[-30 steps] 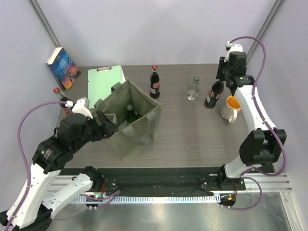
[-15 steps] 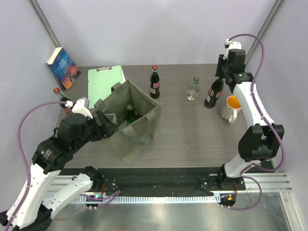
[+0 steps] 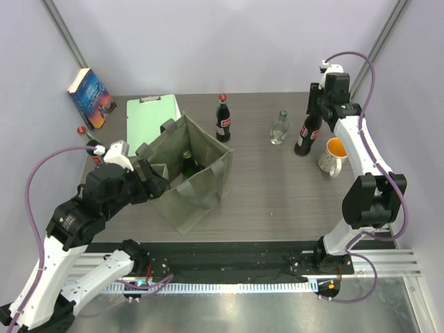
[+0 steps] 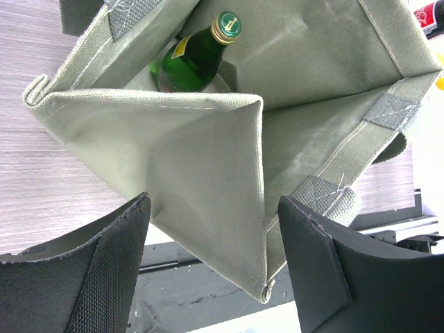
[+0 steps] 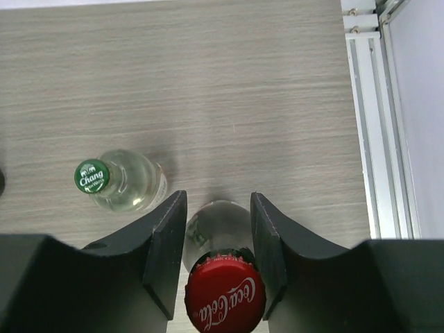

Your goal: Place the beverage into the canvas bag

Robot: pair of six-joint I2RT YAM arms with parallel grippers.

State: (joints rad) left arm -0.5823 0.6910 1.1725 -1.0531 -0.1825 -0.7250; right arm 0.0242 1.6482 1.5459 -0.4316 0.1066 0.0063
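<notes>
Now we see the right gripper (image 5: 218, 208) flanking the cola bottle (image 5: 223, 302) at its neck; clenched or not, we cannot tell. The left gripper (image 4: 214, 205) stands released astride a corner of the canvas bag (image 4: 194, 152).

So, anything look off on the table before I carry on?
Nothing spilled or broken. The canvas bag sits at an angle to the table edges, and the book leans against the wall; neither looks like a problem.
</notes>
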